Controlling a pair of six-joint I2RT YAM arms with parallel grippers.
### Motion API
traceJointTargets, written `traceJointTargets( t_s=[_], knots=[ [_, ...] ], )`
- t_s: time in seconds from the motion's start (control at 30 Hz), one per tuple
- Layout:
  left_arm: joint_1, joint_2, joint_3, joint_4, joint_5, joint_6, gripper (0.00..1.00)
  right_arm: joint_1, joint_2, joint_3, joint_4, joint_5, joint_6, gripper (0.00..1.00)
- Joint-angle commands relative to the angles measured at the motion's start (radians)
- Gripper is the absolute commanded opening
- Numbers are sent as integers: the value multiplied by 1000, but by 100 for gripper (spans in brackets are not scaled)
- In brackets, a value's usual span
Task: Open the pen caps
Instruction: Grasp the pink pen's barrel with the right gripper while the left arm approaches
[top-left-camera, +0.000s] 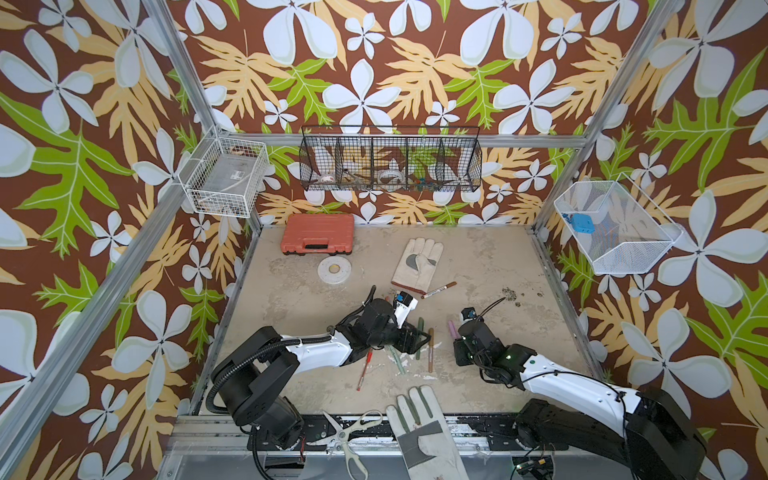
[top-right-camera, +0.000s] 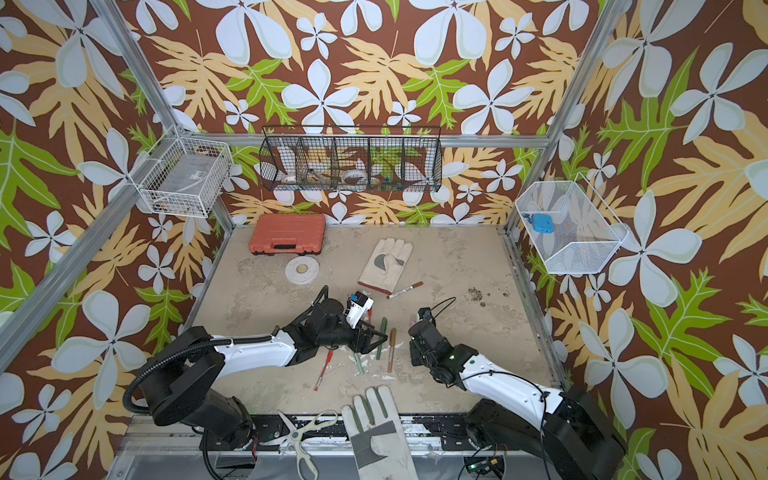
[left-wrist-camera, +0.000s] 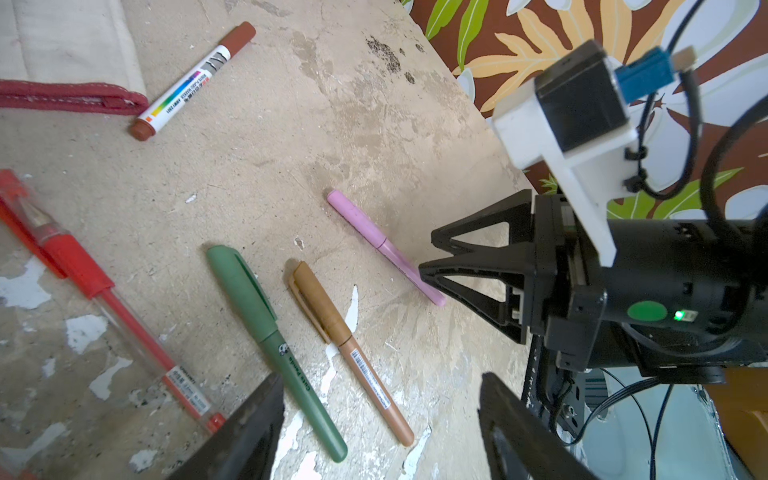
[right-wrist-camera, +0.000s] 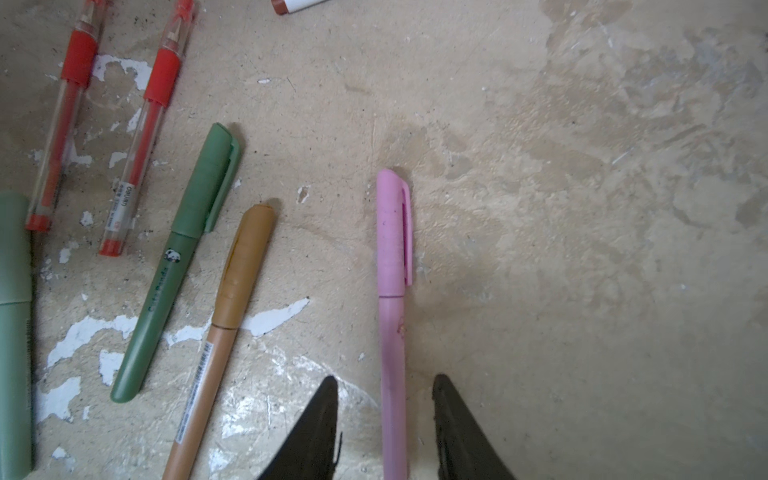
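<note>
Right jaws, apart, are straddling the pink pen (right-wrist-camera: 392, 340) lying on the counter (right-wrist-camera: 582, 208), pink cap (right-wrist-camera: 392, 232) on; left jaws are hovering wide open above the green pen (left-wrist-camera: 282, 351) and gold pen (left-wrist-camera: 353, 357).

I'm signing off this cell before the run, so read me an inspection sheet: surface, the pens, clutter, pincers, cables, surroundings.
Surface: worn beige table, chipped white patches, dark specks toward the right.
Job's things: pink pen, green pen, gold pen and brown-ended marker lie flat, capped; red pens and mint pen alongside.
Clutter: orange case, tape roll, back glove, front glove, scissors.
Pincers: right pincer open, astride the pink pen's barrel, not touching; left pincer open, empty, over the green and gold pens.
Cables: black hose loops at the left arm's base; thin cable arcs over the right wrist.
Surroundings: floral walls, black wire rack, left white basket, right white basket.
</note>
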Motion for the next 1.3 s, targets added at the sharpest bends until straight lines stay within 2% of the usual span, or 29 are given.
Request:
traceJointTargets(
  t_s=[0.0, 0.07, 0.13, 0.43, 0.6, 0.77, 0.87, 1.03, 1.17, 1.27],
  knots=[
    [0, 0, 3, -2, 10, 3, 74, -6, 30, 10, 5, -39, -15, 30],
    [0, 3, 5, -2, 10, 1, 75, -6, 58, 19, 6, -43, -21, 20],
    [0, 2, 4, -4, 6, 1, 75, -7, 79, 23, 8, -40, -26, 14],
    [0, -6, -1, -5, -9, 3, 78, -22, 139, 27, 38, -52, -43, 14],
    [0, 6, 4, -7, -5, -2, 77, -25, 163, 22, 54, -65, -49, 22],
    [0, 10, 6, -5, -1, -4, 77, -24, 186, 23, 55, -65, -50, 19],
    [0, 5, 4, -7, -6, -1, 77, -23, 199, 24, 53, -62, -46, 12],
    [0, -17, -7, 5, -17, -6, 78, -23, 180, 30, 51, -55, -49, 10],
    [1, -71, -35, 26, -53, -22, 81, -23, 119, 91, 37, -76, -81, 9],
    [3, -153, -71, 27, -134, -29, 85, -24, 90, 157, 59, -150, -124, 10]
  ],
)
